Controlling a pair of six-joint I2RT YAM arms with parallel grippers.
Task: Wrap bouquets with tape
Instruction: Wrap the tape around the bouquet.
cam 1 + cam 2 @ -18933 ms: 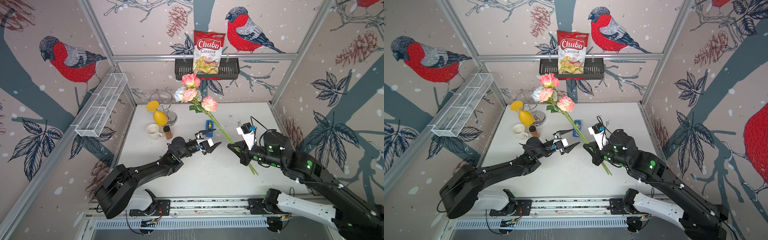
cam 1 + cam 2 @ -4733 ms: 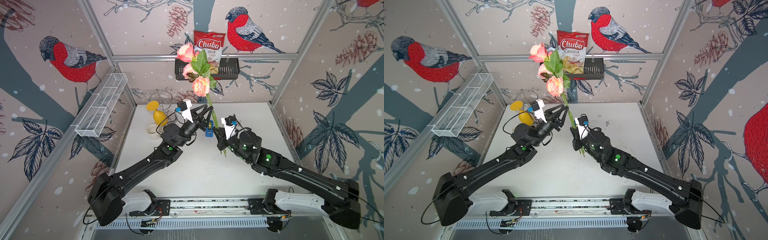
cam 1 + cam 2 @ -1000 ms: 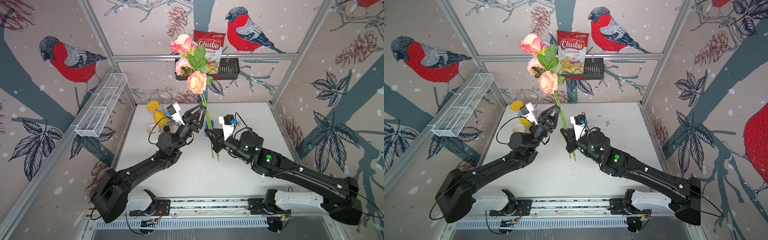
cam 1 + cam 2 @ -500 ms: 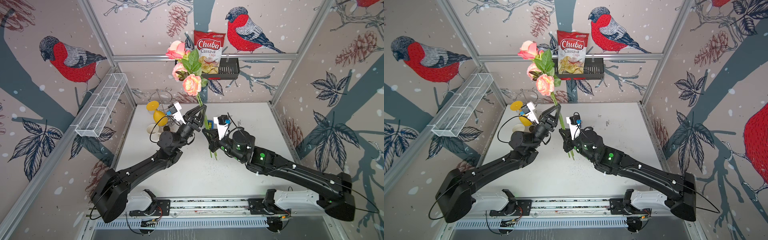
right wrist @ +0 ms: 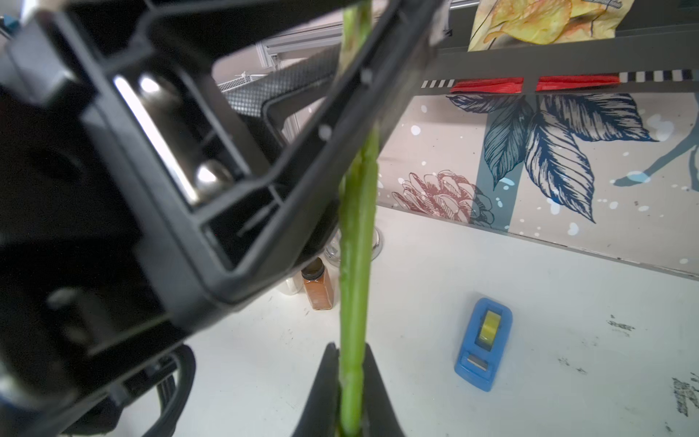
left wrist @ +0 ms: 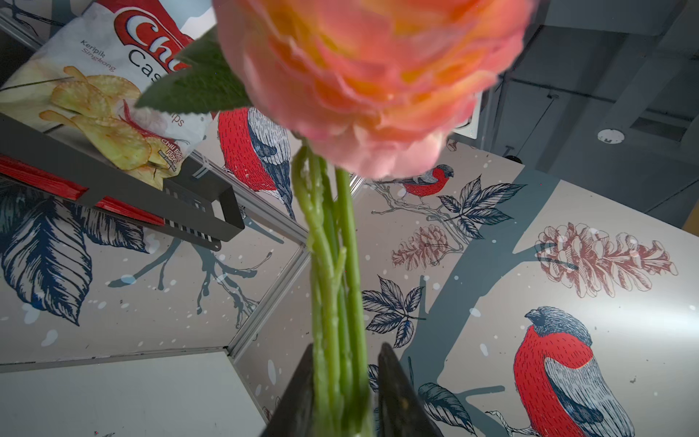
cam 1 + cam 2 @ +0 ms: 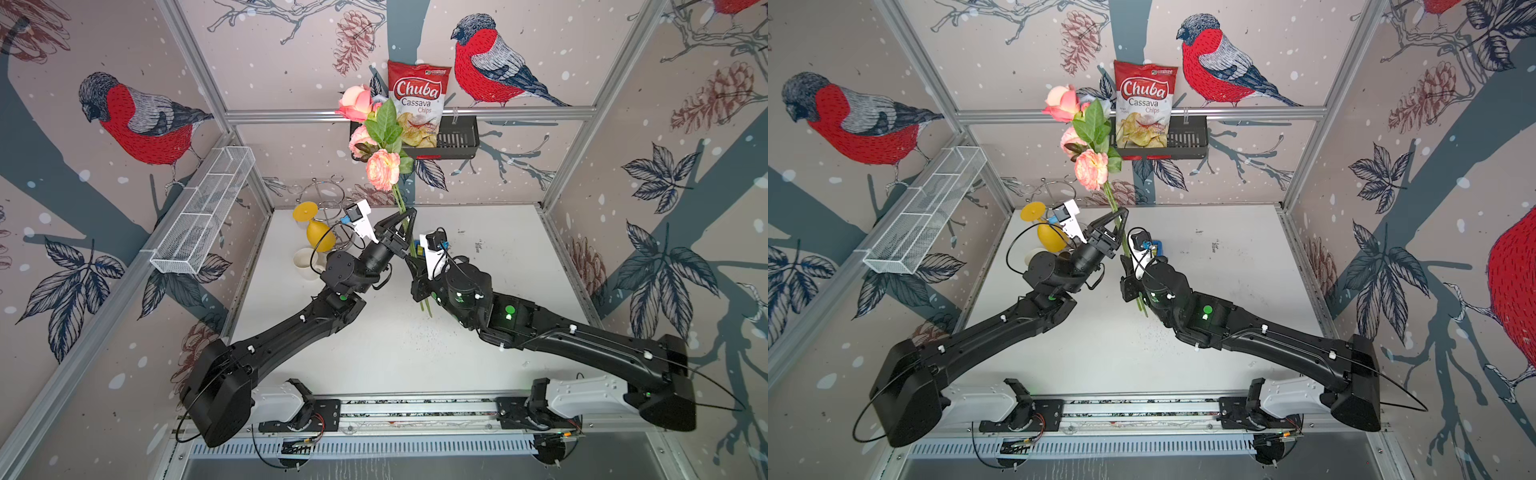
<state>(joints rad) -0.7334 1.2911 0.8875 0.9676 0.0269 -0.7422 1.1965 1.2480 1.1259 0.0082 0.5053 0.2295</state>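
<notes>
Gripping bouquet stems point(image 5: 355, 265): right jaws clamped low, left jaws closed on them nearer blooms point(image 7: 382, 168).

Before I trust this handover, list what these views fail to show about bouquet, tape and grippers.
- Left gripper: left wrist view's edge cuts off its fingers; a firm pinch on the stems is unconfirmed.
- Tape dispenser: mostly behind the right wrist camera in both top views; its tape roll is too small to show a free end.
- White bloom: largely behind leaf and roses in both top views.
</notes>
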